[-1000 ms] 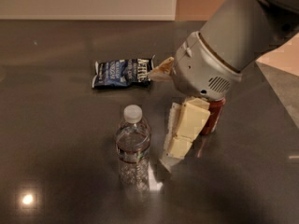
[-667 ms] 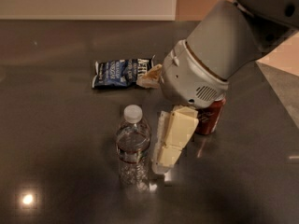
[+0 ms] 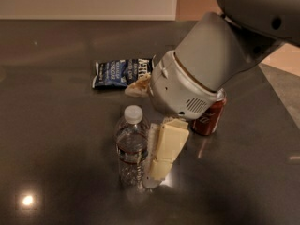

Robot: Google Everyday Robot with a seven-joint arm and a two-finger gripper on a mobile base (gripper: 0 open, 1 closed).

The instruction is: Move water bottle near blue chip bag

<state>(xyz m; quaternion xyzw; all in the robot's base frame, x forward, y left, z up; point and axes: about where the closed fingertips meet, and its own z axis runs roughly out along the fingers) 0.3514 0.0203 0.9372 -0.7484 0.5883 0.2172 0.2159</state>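
Observation:
The water bottle stands upright on the dark table, with a white cap and clear ribbed body. The blue chip bag lies flat farther back, a short way behind the bottle. My gripper reaches down from the right and is open. One cream finger is right beside the bottle's right side. The other finger shows behind, by the bag's right end. The bottle sits between them in the view, and the fingers are not closed on it.
A red soda can stands right of the bottle, half hidden behind my wrist. The table's right edge runs diagonally at the far right. A pale wall borders the back.
My gripper has moved left and down, bringing the near finger from beside the can up against the bottle's right side. The bottle, the bag and the can have not moved.

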